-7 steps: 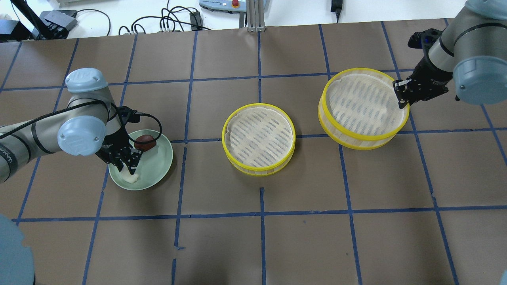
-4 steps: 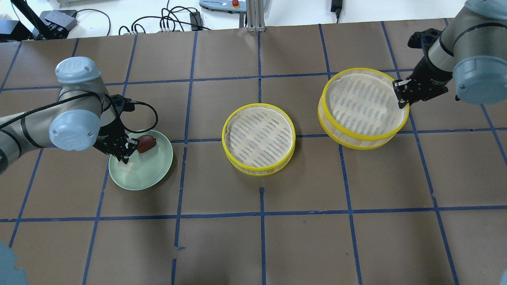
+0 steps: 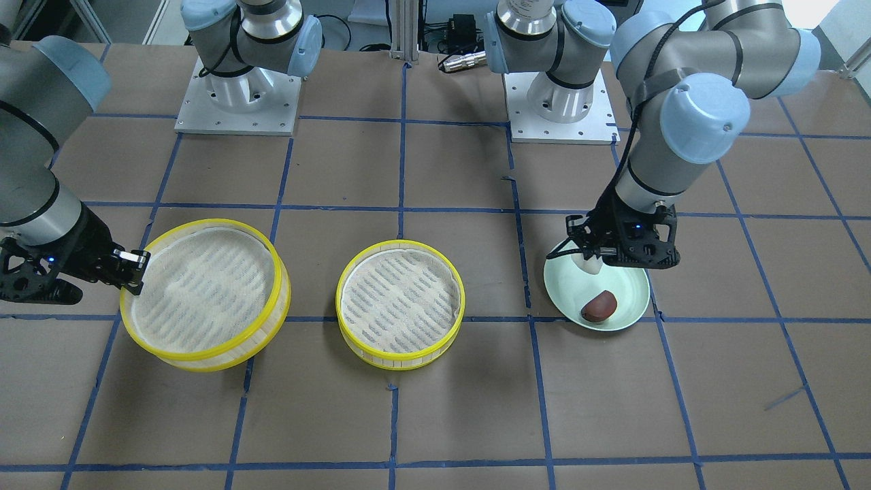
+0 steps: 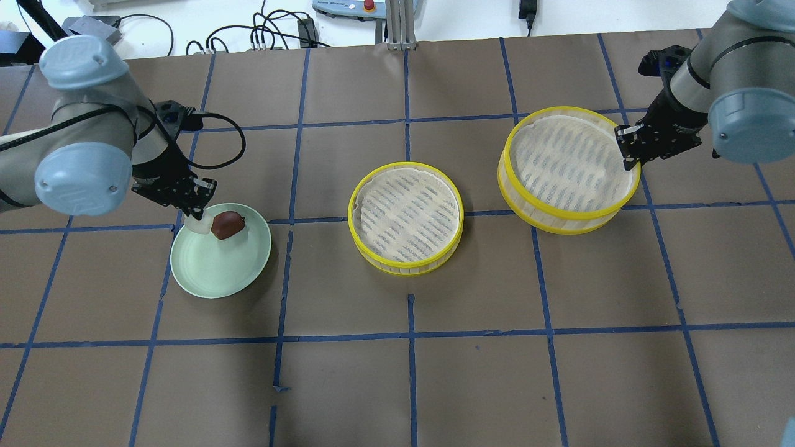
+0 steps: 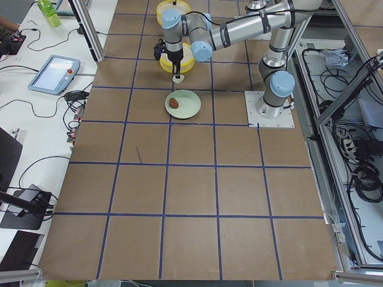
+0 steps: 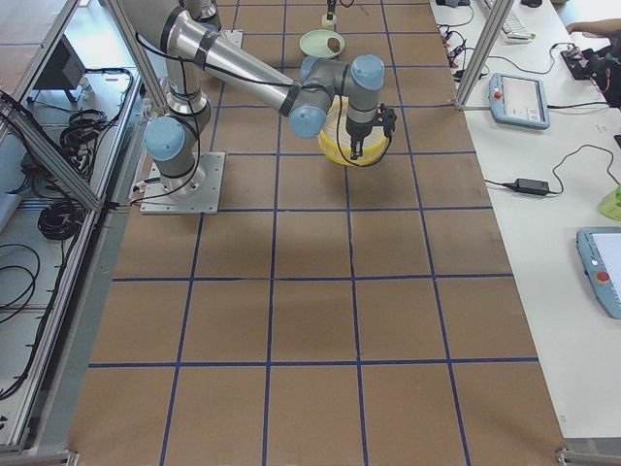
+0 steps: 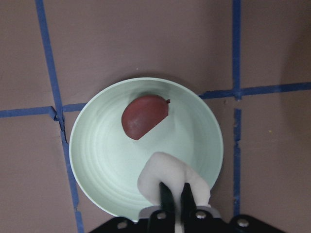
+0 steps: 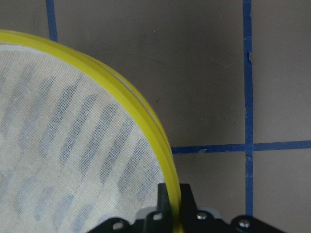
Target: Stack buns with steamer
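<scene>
My left gripper (image 4: 197,214) is shut on the white bun (image 4: 199,225) and holds it above the far left edge of the pale green plate (image 4: 217,276). The wrist view shows the white bun (image 7: 167,175) pinched between the fingers over the plate (image 7: 97,155). The reddish-brown bun (image 4: 227,224) lies on the plate, also seen in the wrist view (image 7: 144,115) and the front view (image 3: 599,305). My right gripper (image 4: 627,151) is shut on the yellow rim of the right steamer (image 4: 568,167), which looks slightly tilted. The rim (image 8: 146,121) runs between the fingers.
A second yellow-rimmed steamer (image 4: 407,217) with a mesh bottom stands at the table's middle, between the plate and the right steamer. Blue tape lines grid the brown table. Cables and devices lie beyond the far edge.
My left gripper has lifted the white bun off the plate's near side and carried it up toward the plate's far left edge. The right gripper and its steamer have barely moved.
</scene>
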You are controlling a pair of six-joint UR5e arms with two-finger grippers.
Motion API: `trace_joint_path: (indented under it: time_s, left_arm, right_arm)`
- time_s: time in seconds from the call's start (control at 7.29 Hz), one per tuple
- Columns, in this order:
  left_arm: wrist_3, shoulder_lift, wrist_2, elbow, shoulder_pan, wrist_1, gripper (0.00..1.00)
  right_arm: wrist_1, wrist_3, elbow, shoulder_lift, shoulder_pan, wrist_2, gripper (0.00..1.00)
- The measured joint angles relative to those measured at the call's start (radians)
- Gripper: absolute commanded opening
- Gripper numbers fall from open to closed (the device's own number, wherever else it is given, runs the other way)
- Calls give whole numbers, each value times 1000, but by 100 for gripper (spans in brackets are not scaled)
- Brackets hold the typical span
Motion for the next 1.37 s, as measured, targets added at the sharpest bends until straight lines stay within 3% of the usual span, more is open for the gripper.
trace_joint_path:
  time_s: [0.41,0.55,0.69,0.82,1.37]
  left_arm:
    - [-308,-103,-118,22,-210,197,7]
    - [-385,-159,-164,43,-259,281,25]
    - [-439,-211,-193,65,-293,334,85]
    - [-476,-248,-205,76,-312,358,100]
    - [-488,-263,-206,67,-324,371,100]
  right_arm:
    - [-2,-1,1,2,0,-2,5]
    - [-2,-1,1,2,0,-1,5]
    - [-2,0,1,1,0,0,5]
    - [-2,1,1,0,0,1,5]
    - [-9,41,-2,0,41,3,5]
